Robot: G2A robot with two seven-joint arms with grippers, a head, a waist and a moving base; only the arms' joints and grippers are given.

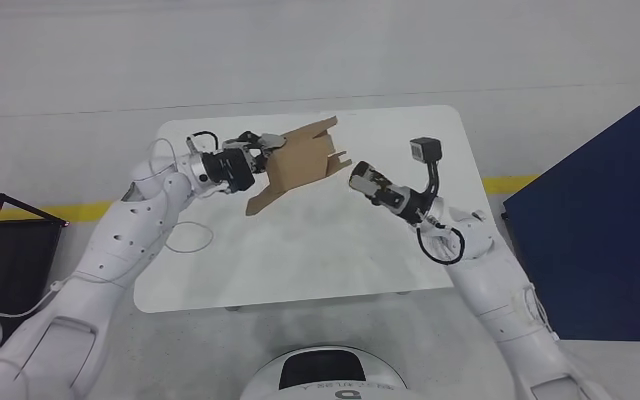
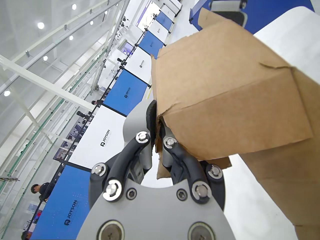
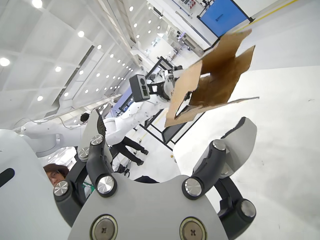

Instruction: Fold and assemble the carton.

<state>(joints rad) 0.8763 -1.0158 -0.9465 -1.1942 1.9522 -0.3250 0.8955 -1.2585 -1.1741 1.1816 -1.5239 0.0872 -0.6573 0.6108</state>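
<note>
Left tool (image 1: 262,153) clamped on carton (image 1: 300,165) edge, held over bench (image 1: 300,270) far edge. Right tool (image 1: 357,180) apart, empty, nearby. Body opened; end flaps not yet folded.

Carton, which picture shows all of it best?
The top view: the whole carton shows, clamped in the left jaws. The left wrist view crops it close at the pinched edge. The right wrist view sees its open end from farther off.

Top cam looks down on white table (image 1: 300,270); wrist cams face up past their jaws, sharing brown cardboard carton (image 1: 300,165), close left, farther right.
</note>
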